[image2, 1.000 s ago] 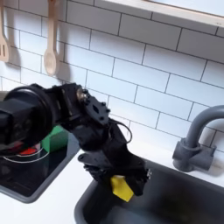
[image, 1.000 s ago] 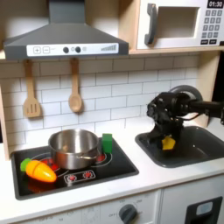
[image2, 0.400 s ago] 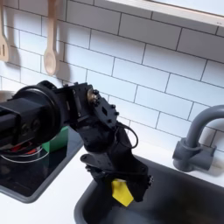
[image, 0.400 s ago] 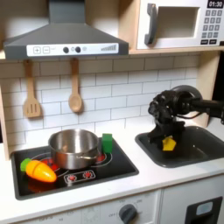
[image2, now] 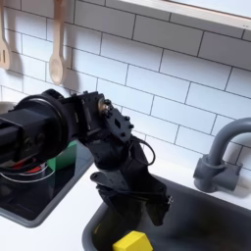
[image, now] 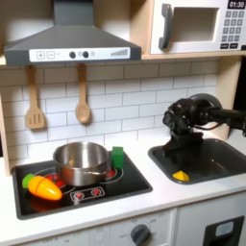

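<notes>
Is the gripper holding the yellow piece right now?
No, in the second exterior view the yellow piece lies on the sink floor, apart from the gripper above it.

Two fixed cameras on a toy kitchen, one wide and one close.

The first exterior view faces the tiled back wall head-on from in front of the tabletop, far enough to span hood to sink (image: 207,161). The second exterior view stands much nearer, looking down and leftward over the sink (image2: 196,230). Both share the sink, stove (image: 82,187) edge and the arm.
</notes>
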You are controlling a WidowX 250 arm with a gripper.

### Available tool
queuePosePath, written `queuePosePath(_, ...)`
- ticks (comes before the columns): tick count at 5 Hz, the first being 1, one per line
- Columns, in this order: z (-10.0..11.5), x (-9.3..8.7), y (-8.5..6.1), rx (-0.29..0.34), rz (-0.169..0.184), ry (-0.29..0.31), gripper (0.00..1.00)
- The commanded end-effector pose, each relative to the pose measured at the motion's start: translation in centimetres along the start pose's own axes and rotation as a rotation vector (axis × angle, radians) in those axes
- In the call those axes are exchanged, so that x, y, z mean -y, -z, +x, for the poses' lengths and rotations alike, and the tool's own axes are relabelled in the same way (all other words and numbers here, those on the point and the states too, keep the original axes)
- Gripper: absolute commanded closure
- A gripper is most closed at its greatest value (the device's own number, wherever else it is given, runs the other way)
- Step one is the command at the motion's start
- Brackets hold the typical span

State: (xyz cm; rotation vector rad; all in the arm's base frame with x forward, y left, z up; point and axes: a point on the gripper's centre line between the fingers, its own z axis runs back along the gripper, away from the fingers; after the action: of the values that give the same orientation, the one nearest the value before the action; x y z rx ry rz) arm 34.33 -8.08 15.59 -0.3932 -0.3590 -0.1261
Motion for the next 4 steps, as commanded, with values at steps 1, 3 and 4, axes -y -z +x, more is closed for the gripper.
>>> queuePosePath(1, 0.3, -0.2, -0.6, 0.030, 0.020, -0.031, 0.00)
queuePosePath(3, 0.9, -1.0, -2.0, 0.182, 0.099, -0.177, 0.00)
queuePosePath(4, 1.1, -1.6, -2.1, 0.202, 0.137, -0.247, 0.00)
